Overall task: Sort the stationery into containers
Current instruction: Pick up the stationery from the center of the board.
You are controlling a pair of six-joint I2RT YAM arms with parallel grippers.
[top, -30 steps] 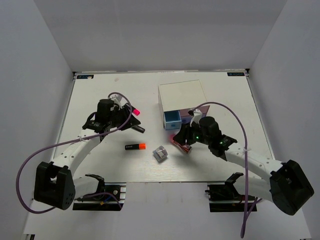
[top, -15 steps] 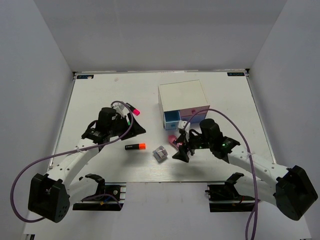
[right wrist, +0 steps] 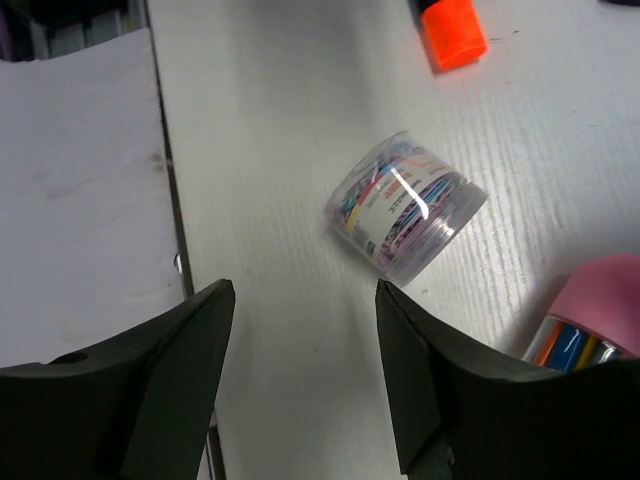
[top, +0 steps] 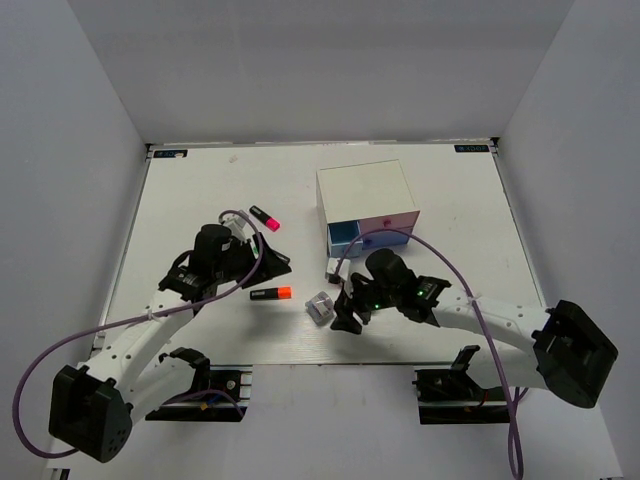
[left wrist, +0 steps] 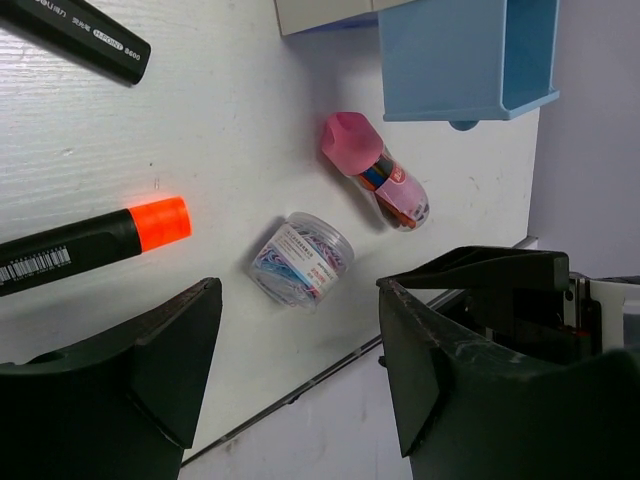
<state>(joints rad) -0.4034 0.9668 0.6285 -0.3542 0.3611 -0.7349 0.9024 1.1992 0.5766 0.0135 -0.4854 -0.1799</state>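
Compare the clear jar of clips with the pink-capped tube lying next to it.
The jar is short and wide; the pink-capped tube is longer and slimmer. The jar shows no coloured cap, while the tube has an opaque pink cap. The jar holds tangled coloured clips; the tube holds coloured sticks packed lengthwise. Both have see-through walls and lie on their sides on the white table.
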